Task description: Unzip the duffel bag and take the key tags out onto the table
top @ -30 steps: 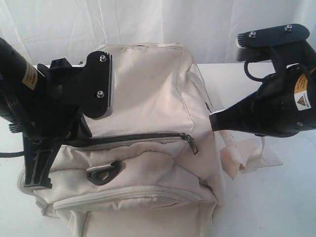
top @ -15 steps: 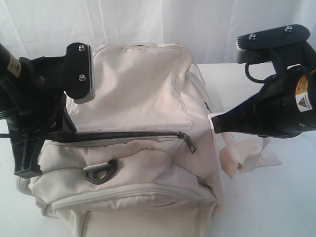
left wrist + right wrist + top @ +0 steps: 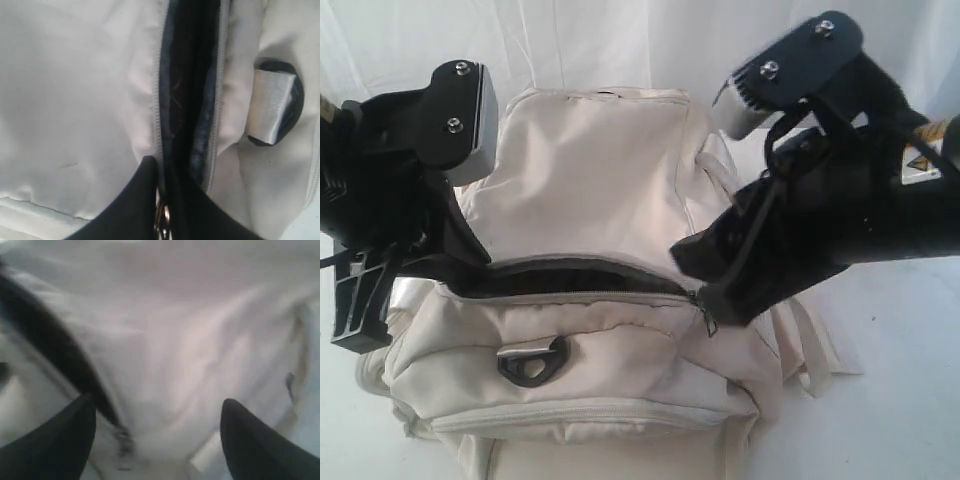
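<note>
The cream duffel bag (image 3: 600,190) lies on the white table (image 3: 880,410). Its top pocket zip gapes, showing dark lining (image 3: 570,277). My left gripper (image 3: 460,262) is at the left end of that opening. In the left wrist view the left gripper (image 3: 161,220) is shut on the metal zipper pull (image 3: 161,216) beside the dark slit (image 3: 187,90). My right gripper (image 3: 705,285) hangs open over the right end of the zip. Its two fingers are spread above blurred cream fabric, so the right gripper (image 3: 157,440) holds nothing. The key tags are hidden.
A black D-ring (image 3: 532,362) on a webbing loop sits on the bag's front, also the D-ring (image 3: 276,107) in the left wrist view. A pale strap (image 3: 812,350) trails off the bag's right side. A white curtain (image 3: 640,45) hangs behind.
The right arm swung in from the right and moved over the bag's right end. The left gripper pulled left and up, and the zip opening widened from a slit to a gap.
</note>
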Motion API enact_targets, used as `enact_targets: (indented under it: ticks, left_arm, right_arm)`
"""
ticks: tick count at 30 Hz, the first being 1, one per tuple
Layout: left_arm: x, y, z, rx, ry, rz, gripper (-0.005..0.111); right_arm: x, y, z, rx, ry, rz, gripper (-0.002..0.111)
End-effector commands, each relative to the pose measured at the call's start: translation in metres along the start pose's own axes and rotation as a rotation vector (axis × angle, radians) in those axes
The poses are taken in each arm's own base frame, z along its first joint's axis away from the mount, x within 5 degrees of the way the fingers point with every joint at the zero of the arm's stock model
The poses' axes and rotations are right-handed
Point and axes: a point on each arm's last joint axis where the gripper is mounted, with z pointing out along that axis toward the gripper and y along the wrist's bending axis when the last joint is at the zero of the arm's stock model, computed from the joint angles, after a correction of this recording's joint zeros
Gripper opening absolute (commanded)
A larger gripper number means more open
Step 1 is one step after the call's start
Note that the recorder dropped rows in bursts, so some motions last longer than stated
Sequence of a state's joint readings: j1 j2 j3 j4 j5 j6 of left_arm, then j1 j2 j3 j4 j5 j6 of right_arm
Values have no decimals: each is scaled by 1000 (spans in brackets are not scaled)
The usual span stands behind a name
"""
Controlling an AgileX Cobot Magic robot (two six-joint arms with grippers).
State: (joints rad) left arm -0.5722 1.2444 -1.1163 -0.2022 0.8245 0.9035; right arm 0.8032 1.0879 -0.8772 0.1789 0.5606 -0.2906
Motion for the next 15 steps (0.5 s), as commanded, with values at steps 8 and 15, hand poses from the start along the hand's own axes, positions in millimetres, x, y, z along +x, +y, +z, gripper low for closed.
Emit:
enact_targets:
  ticks: [8,15]
  left_arm:
    - [-4,-4,-4,22,-48,-13,0]
    - [-4,-4,-4,22,-48,-13,0]
  right_arm:
    - [4,84,23,-400,-6,-661,66]
    - [19,96,50,-310,164,-762,64]
